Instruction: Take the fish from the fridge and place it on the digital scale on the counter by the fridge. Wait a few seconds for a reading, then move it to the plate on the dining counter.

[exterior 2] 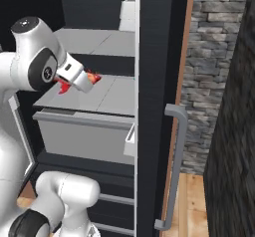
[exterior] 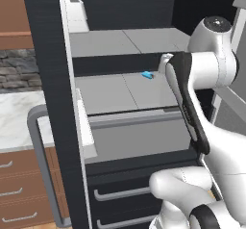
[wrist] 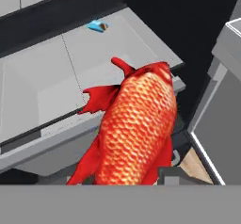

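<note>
The red-orange fish (wrist: 136, 129) is held roughly level in my gripper (wrist: 135, 172), which is shut on it; one dark fingertip (wrist: 175, 173) shows at its right side. In the right base view the gripper (exterior 2: 85, 81) holds the fish (exterior 2: 92, 77) just above the front edge of the fridge's middle shelf (exterior 2: 107, 99). From the left base view my own forearm hides the hand, in front of the open fridge (exterior: 120, 91). The narrow marble counter (exterior: 14, 120) with wooden drawers lies left of the fridge. The digital scale, plate and dining counter are out of view.
A small bright-blue item (exterior: 147, 75) (wrist: 98, 26) lies further back on the same shelf. The left fridge door (exterior: 50, 88) with white bins and a grey bar handle (exterior: 41, 170) stands open; the right door (exterior 2: 154, 81) with its handle (exterior 2: 177, 171) flanks the other side. A drawer front (exterior 2: 82, 136) sits below the shelf.
</note>
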You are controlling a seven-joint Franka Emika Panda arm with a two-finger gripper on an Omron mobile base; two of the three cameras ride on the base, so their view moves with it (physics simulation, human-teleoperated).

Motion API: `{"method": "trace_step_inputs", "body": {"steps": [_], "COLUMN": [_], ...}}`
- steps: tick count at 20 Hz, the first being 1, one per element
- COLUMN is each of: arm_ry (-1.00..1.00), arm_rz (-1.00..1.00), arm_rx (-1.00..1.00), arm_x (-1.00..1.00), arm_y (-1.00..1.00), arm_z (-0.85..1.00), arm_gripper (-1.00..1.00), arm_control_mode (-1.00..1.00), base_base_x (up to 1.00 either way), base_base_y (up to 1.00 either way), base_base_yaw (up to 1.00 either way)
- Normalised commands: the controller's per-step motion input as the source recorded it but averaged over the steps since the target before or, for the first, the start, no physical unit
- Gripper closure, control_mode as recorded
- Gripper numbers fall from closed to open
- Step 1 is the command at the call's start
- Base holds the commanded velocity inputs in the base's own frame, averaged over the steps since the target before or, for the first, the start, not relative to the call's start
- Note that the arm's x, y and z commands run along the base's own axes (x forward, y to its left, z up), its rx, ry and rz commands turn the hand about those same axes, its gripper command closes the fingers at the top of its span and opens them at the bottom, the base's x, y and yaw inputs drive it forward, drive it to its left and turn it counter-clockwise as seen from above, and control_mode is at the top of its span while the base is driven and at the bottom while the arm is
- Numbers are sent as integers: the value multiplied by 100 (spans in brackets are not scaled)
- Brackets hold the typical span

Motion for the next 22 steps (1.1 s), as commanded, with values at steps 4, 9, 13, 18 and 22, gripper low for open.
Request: {"method": "trace_step_inputs", "body": {"steps": [4, 9, 13, 18, 22], "arm_ry": [32, 19, 16, 6, 0], "arm_rz": [11, 13, 5, 0, 0], "arm_rx": [0, 0, 0, 0, 0], "arm_x": [-90, -44, -6, 0, 0], "arm_y": [-15, -15, -2, 0, 0], "arm_z": [-76, -100, -77, -13, 0], "arm_gripper": [100, 100, 100, 100, 100], "arm_control_mode": [-100, -100, -100, 100, 100], "base_base_x": [0, 0, 0, -23, -100], "base_base_y": [0, 0, 0, 4, 21], "base_base_yaw": [0, 0, 0, 0, -1]}}
